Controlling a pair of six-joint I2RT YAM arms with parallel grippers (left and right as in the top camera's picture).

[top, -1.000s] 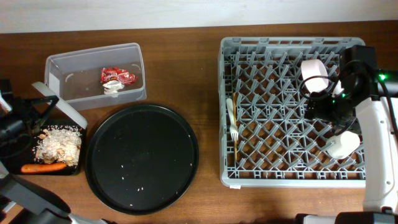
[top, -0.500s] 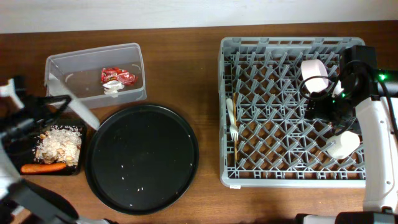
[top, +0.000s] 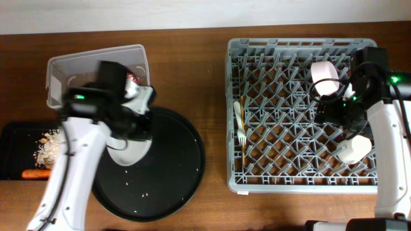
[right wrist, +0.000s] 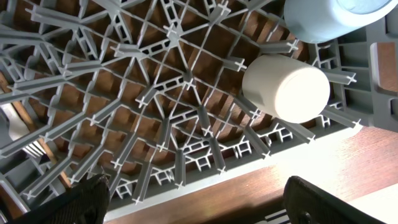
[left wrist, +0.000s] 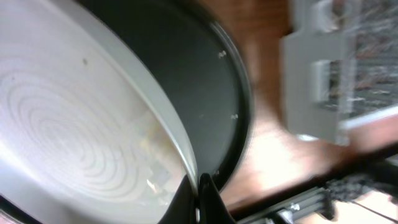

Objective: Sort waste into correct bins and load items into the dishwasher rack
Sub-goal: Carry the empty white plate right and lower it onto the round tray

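Observation:
My left gripper [left wrist: 200, 198] is shut on the rim of the white round plate [left wrist: 74, 124]. It holds the plate tilted over the big round black tray [top: 167, 192], and from above the plate [top: 128, 153] shows below the left gripper [top: 133, 131]. The dishwasher rack [top: 302, 183] holds a fork, a chopstick [top: 244, 154], a light blue cup [top: 326, 77] and a cream cup [top: 355, 149]. My right gripper [right wrist: 205, 208] hangs open over the rack's near right edge, beside the cream cup [right wrist: 286, 87], holding nothing.
The clear tub [top: 77, 77] at back left holds a red wrapper [top: 133, 79], mostly hidden by my left arm. The shallow black tray [top: 16, 138] at far left holds beige scraps [top: 48, 144] and a carrot [top: 35, 173]. A few crumbs lie on the round tray.
My left arm has swung right from above the shallow black tray to above the round tray, carrying the plate. The right arm has not moved.

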